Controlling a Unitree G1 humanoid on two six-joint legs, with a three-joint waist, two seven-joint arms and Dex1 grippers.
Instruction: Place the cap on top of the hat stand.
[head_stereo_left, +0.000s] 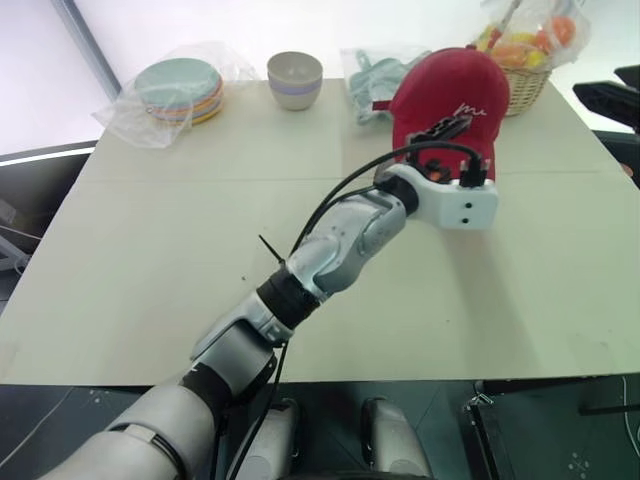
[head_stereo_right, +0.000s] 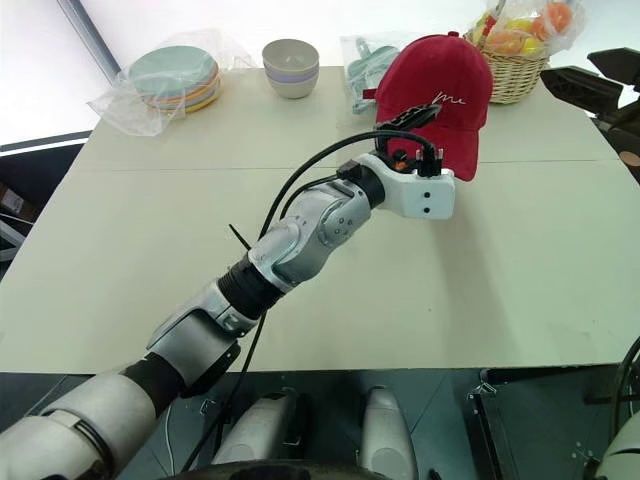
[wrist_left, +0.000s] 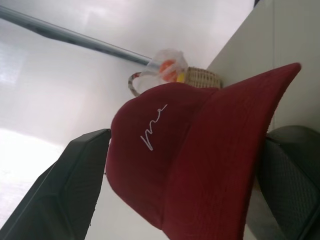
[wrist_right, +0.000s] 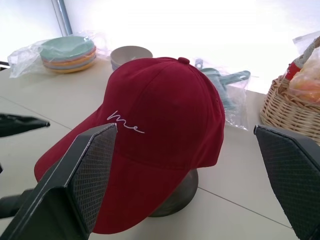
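Now cap (head_stereo_right: 440, 85) sits on hat stand (wrist_right: 175, 197); our left gripper (head_stereo_right: 408, 120) released, brim-side snag could drag it off.

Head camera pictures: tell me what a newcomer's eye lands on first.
The red cap stands out, draped over the hat stand toward the table's far right. The left gripper hangs at its brim, fingers spread either side. Behind it sits a wicker basket of fruit.

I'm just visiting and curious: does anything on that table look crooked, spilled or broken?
Nothing stands out. The red cap sits over the hat stand, whose base shows beneath it; the plates, bowl and basket stand upright.
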